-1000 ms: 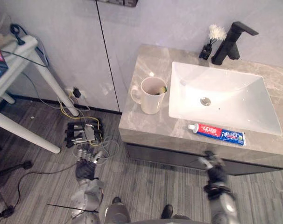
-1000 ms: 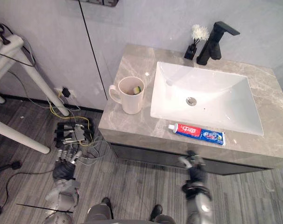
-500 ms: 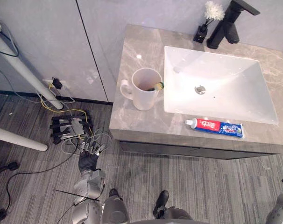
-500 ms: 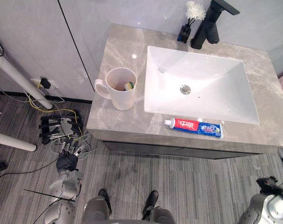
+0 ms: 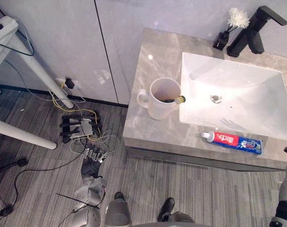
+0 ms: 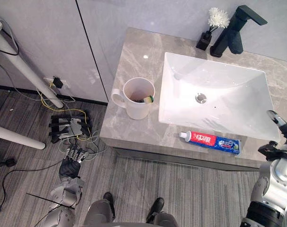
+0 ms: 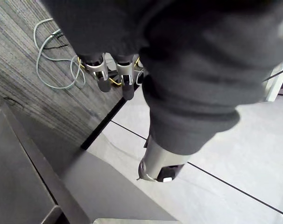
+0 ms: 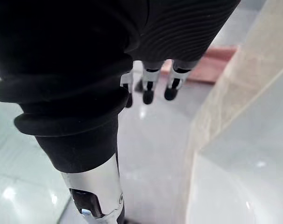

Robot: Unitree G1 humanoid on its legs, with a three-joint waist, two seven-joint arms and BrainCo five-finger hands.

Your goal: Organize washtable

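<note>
A cream mug (image 6: 138, 99) stands on the grey marble countertop (image 6: 134, 56), left of the white sink (image 6: 219, 80). A toothbrush (image 6: 148, 99) leans inside the mug. In front of the sink, near the counter's front edge, lies a red, white and blue toothpaste tube (image 6: 210, 141). My right hand (image 6: 279, 126) is up at the counter's right end, beside the sink's corner, with straight fingers (image 8: 148, 89) holding nothing. Down by the floor at the left my left hand (image 6: 69, 164) hangs open and idle, its fingers (image 7: 114, 78) straight.
A black faucet (image 6: 236, 29) and a small dark vase with a white flower (image 6: 213, 21) stand behind the sink. On the floor to the left lie a power strip with cables (image 6: 67, 127). A white table's legs (image 6: 18, 71) slant at the far left.
The camera has shifted. My right hand has risen from low beside the cabinet to the counter's right end. The mug, toothpaste and left hand keep their places.
</note>
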